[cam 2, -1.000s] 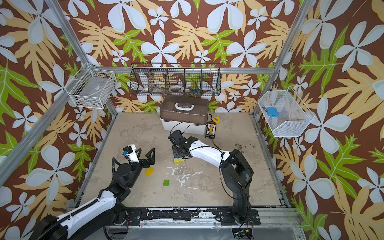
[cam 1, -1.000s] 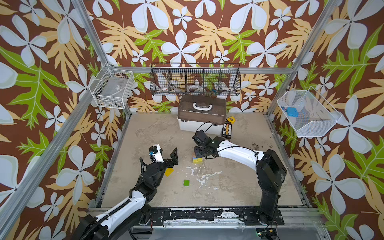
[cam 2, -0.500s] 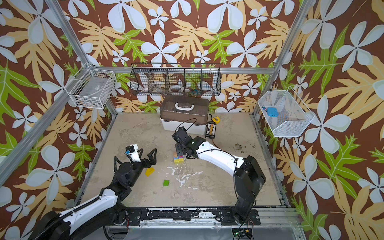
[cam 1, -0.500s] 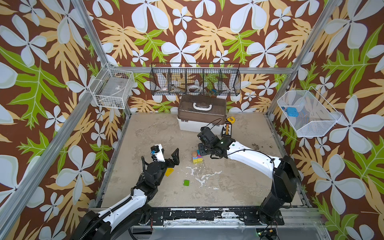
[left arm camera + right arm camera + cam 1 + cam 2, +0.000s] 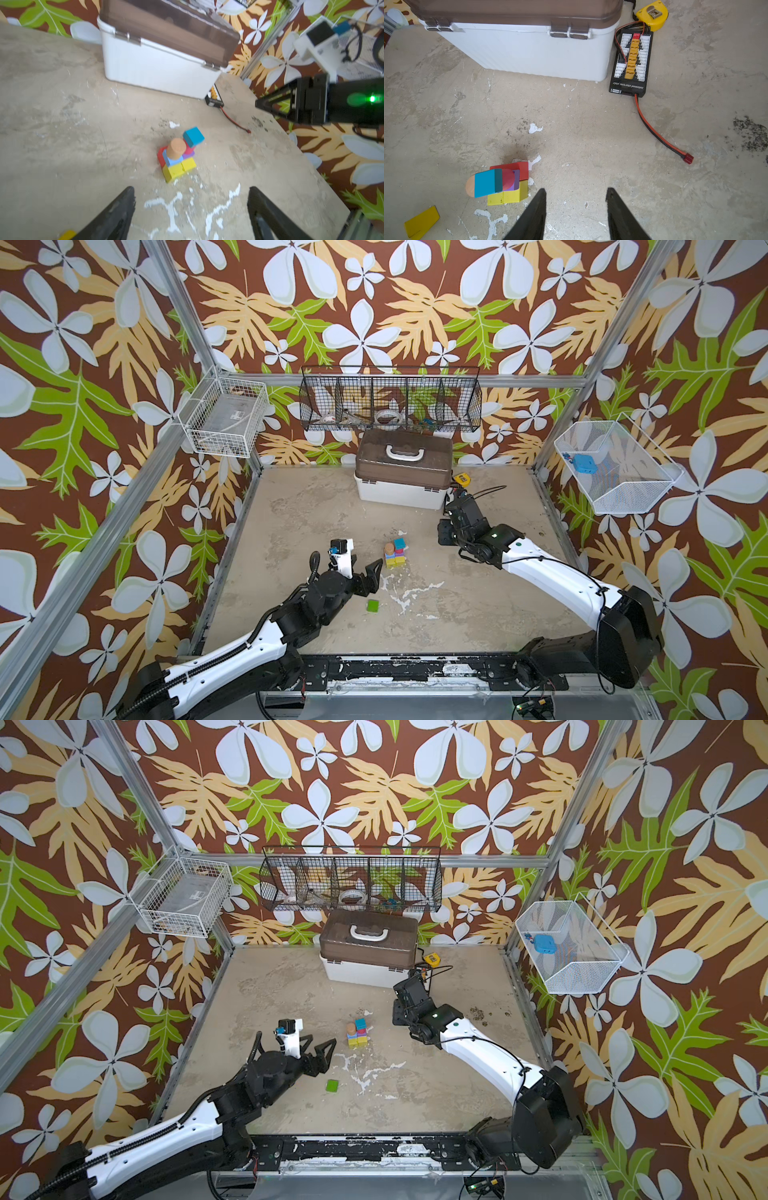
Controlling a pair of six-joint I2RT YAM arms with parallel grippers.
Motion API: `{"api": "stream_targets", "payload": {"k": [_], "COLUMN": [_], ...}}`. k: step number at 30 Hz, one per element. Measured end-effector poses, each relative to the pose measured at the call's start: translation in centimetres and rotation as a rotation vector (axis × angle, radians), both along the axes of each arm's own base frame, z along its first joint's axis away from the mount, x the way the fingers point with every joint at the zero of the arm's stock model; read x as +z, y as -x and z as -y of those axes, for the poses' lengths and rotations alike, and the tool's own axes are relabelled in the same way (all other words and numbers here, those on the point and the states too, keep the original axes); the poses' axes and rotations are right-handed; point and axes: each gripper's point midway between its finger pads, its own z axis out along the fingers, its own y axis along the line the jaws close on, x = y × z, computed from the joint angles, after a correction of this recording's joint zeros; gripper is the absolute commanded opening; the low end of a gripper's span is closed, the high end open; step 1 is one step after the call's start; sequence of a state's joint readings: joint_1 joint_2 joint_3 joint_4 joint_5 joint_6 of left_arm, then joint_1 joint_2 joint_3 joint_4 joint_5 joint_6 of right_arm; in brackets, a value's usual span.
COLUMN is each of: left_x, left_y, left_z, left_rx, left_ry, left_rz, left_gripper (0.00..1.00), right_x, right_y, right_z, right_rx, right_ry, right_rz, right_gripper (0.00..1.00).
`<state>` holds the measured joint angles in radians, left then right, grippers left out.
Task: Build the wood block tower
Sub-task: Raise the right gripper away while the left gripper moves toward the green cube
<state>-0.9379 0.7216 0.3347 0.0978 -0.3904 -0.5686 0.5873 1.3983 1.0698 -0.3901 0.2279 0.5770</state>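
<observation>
Wood block tower (image 5: 394, 554) stands in front of the white box (image 5: 401, 489), well apart from it. Left gripper (image 5: 191, 191) sits farther out from the box: jaws wide, empty. Right gripper (image 5: 576, 190) is off the box's front corner: jaws partly apart, empty. Yellow wedge (image 5: 421, 222) is loose; contact with the left finger unclear, blurred.

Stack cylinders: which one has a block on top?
The pink cylinder, which carries the teal cube; the tan cylinder beside it stands with its top bare.

Bright even light, soft faint shadows, left wrist view motion-blurred — top views sharp
</observation>
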Motion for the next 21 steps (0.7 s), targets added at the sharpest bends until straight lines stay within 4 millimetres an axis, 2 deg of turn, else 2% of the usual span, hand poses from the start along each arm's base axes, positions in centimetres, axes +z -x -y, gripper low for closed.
{"api": "stream_targets", "payload": {"k": [5, 9, 14, 21], "left_x": [-6.8, -10.2, -11.5, -12.7], "left_y": [3.4, 5.1, 6.8, 6.8], "left_z": [-1.3, -1.4, 0.0, 0.7], "left_rx": [-0.014, -0.040, -0.102, -0.098], "left_ry": [-0.082, -0.154, -0.230, -0.321], "left_rz": [-0.188, -0.280, -0.315, -0.339], "left_gripper": [0.80, 0.80, 0.80, 0.79], "right_x": [0.1, -0.1, -0.6, -1.5], "right_y": [-0.1, -0.2, -0.2, -0.5], "right_z": [0.1, 0.0, 0.0, -0.1], "right_rx": [-0.011, -0.015, -0.017, -0.017], "right_ry": [-0.009, -0.014, -0.008, 0.006], "right_rz": [0.010, 0.009, -0.003, -0.024], "right_gripper": [0.48, 0.48, 0.48, 0.48]}}
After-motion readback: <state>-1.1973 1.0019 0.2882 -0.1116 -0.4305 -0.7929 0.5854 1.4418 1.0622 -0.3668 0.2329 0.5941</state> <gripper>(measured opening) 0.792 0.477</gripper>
